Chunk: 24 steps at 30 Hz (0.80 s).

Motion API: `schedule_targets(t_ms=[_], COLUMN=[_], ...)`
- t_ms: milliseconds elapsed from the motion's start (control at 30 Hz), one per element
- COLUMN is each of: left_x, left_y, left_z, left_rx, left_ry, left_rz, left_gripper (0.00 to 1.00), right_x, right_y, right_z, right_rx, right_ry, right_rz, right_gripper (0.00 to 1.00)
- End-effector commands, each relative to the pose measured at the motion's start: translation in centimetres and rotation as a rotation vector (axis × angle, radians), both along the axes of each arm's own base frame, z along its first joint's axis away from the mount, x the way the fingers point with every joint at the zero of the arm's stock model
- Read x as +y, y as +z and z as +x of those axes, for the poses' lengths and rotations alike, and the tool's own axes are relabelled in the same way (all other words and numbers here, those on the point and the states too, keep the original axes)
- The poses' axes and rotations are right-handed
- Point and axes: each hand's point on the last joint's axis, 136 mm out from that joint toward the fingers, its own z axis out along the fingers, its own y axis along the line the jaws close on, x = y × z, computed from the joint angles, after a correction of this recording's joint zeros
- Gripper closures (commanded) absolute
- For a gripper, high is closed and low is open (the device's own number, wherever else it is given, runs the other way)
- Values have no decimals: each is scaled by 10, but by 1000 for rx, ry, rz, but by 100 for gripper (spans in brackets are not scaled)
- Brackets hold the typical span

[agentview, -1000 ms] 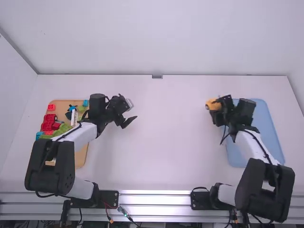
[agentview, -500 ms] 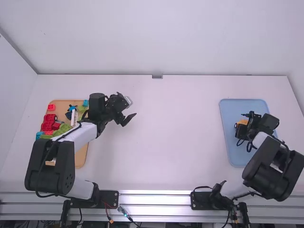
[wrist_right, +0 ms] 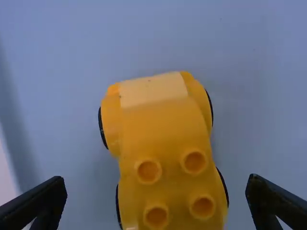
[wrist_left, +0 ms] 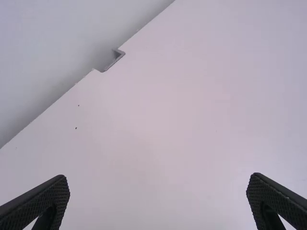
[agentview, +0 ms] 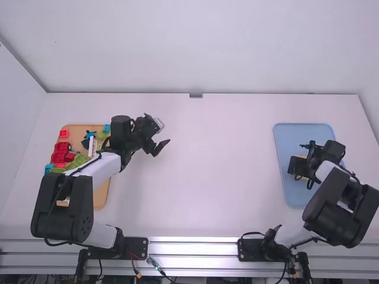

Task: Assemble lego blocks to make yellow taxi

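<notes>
Over the blue tray (agentview: 284, 142) in the high view is my right gripper (agentview: 298, 167), with a bit of the yellow car just visible under it. In the right wrist view the yellow car (wrist_right: 165, 124), with black wheels and several round studs, rests on the blue tray (wrist_right: 254, 48). My right gripper (wrist_right: 156, 184) is open around it, a finger apart from each side. Beside the wooden tray, my left gripper (agentview: 163, 137) hangs over the white table, open. The left wrist view has my left gripper (wrist_left: 158, 184) with nothing between its fingers.
A wooden tray (agentview: 102, 195) at the left holds red bricks (agentview: 61, 152), green bricks (agentview: 78, 161) and blue pieces, partly under the left arm. The white table (agentview: 207, 165) lies between the two trays, with a wall along its far edge.
My right gripper has moved right and toward the camera, carrying the yellow car from the tray's left edge to over the blue tray, and has opened. The left arm is nearly unmoved.
</notes>
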Motion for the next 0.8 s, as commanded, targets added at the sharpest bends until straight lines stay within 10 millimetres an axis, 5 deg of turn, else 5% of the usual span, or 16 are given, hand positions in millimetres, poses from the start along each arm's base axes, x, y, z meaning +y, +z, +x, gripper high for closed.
schedule_targets(t_ms=[0, 233, 500, 767], left_x=[-3, 17, -23, -25], left_y=[12, 55, 109, 138], left_z=[-2, 3, -27, -40], left_rx=[21, 21, -68, -139], left_ry=[37, 282, 203, 185], left_rz=[-78, -148, -144, -171], left_gripper=[1, 1, 1, 1], right_x=[-11, 40, 162, 264], right_y=[39, 111, 170, 208], right_z=[19, 49, 69, 50], right_rx=[-44, -150, -333, -475], right_ry=[-54, 78, 396, 661], right_rz=[-93, -166, -174, -133], right_gripper=[1, 1, 1, 1])
